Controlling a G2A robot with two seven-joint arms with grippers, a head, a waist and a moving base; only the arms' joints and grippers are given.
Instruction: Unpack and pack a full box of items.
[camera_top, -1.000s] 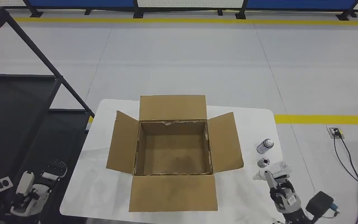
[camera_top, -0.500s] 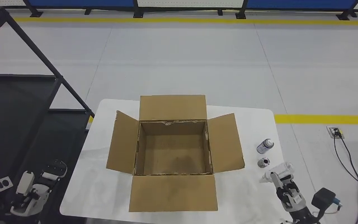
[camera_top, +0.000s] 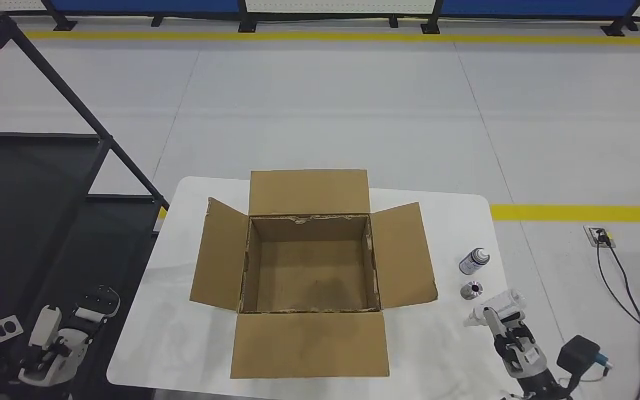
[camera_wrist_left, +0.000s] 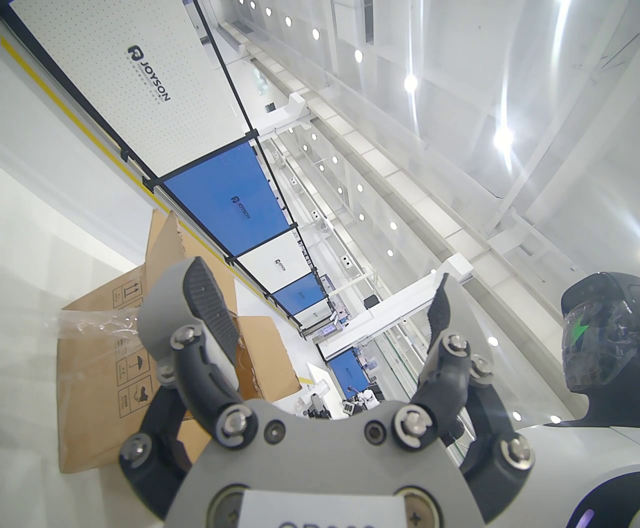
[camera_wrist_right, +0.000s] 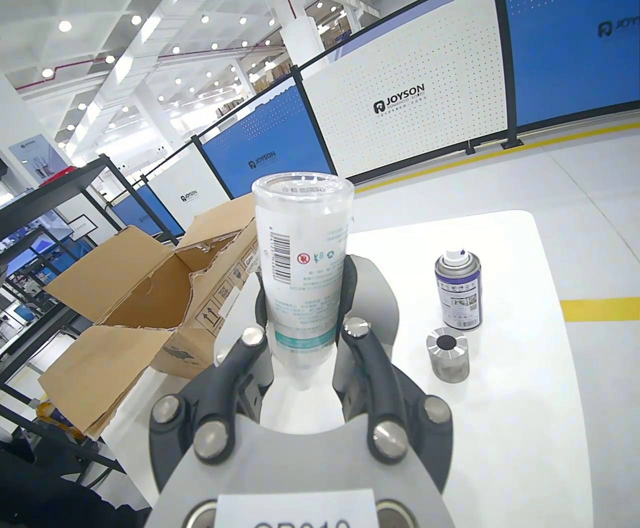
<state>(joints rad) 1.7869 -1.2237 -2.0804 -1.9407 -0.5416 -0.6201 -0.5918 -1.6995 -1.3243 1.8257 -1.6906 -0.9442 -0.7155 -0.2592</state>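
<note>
The cardboard box (camera_top: 310, 345), corrugated brown with ragged flap edges, sits in the middle of the white table (camera_top: 440, 340) with all four flaps folded out. The right gripper (camera_wrist_right: 302, 280) pinches a clear, round plastic bottle (camera_wrist_right: 300, 240) whose lower body is partly hidden by the fingers. Just beside it stand a small spray can (camera_wrist_right: 458, 290) and a squat metal cylinder (camera_wrist_right: 447, 355). The left gripper (camera_wrist_left: 322, 295) has its ribbed jaws spread wide, with nothing between them.

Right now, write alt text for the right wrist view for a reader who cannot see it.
The right gripper is shut on a clear labelled bottle, its flat end pointing away from the wrist, over a white table. On the table stand a spray can and a small metal cylinder close together, with an open cardboard box on the bottle's other side.
</note>
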